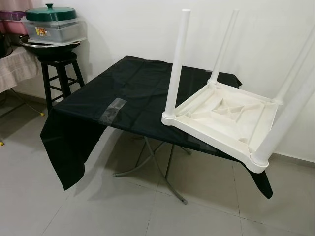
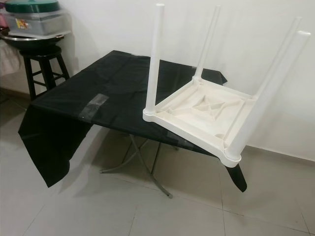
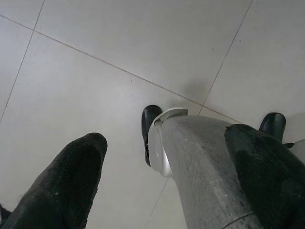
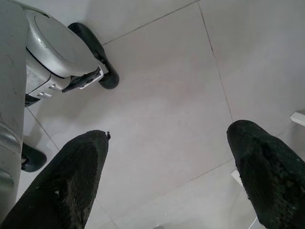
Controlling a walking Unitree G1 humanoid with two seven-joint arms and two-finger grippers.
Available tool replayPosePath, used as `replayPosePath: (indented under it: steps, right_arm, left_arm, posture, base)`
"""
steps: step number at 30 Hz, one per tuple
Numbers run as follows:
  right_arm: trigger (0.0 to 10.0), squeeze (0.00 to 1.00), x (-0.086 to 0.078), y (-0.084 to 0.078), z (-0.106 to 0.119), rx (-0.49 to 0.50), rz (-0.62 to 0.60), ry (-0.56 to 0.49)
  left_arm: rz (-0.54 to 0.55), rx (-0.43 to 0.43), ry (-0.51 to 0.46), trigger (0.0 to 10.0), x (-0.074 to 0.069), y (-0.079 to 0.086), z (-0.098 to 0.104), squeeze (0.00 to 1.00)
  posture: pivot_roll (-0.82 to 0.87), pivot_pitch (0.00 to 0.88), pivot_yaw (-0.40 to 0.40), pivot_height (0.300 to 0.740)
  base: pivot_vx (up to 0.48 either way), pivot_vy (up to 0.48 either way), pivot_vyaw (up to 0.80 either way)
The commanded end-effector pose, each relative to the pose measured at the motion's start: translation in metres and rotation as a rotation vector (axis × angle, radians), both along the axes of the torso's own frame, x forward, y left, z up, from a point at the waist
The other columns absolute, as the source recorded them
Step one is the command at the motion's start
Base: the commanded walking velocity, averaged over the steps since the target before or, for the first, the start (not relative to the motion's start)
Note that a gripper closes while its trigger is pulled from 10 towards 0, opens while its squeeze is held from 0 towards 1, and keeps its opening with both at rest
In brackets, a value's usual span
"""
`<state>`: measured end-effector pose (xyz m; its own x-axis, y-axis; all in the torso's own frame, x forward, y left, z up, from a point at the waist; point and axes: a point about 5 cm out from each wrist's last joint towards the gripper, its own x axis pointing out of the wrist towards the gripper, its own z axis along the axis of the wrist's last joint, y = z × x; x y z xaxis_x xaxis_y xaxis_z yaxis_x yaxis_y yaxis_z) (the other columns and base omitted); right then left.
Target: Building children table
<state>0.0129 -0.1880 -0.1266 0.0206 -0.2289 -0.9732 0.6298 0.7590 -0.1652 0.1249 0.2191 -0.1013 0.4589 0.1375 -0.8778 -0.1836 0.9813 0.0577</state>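
Note:
A white plastic children's table (image 1: pixel 224 115) lies upside down on the right part of a larger folding table draped in a black sheet (image 1: pixel 123 88). Its legs (image 1: pixel 177 61) stand up in the air, and one corner hangs over the near right edge. Both arms hang low over the grey tiled floor. My left gripper (image 3: pixel 167 179) is open, its fingers apart above the robot's own leg and foot. My right gripper (image 4: pixel 171 176) is open too, with bare tile between its black fingers (image 4: pixel 71 176).
A black stool (image 1: pixel 61 78) at the back left carries a pan and a plastic box with a green lid (image 1: pixel 51 22). The black sheet hangs down at the table's near left corner (image 1: pixel 69 147). Metal folding legs (image 1: pixel 152 162) show beneath. A white wall stands behind.

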Motion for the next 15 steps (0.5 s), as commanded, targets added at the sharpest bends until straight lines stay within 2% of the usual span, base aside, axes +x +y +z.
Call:
replayPosePath:
  steps: [1, 15]
  right_arm:
    - [10.0, 0.0, 0.2004, -0.051, 0.0667, -0.272, 0.822, -0.272]
    - [10.0, 0.0, 0.2024, -0.049, 0.0674, -0.265, 0.817, -0.284]
  left_arm:
    - [-0.012, -0.009, 0.026, 10.0, -0.0086, -0.0049, -0.0037, 0.0]
    - [0.03, 0.011, -0.013, 10.0, -0.002, 0.005, 0.0005, 0.0]
  posture:
    - [0.08, 0.0, -0.086, 0.74]
    - [0.08, 0.0, -0.084, 0.74]
  base:
    - [0.0, 0.0, 0.0]
    - [0.0, 0.0, 0.0]
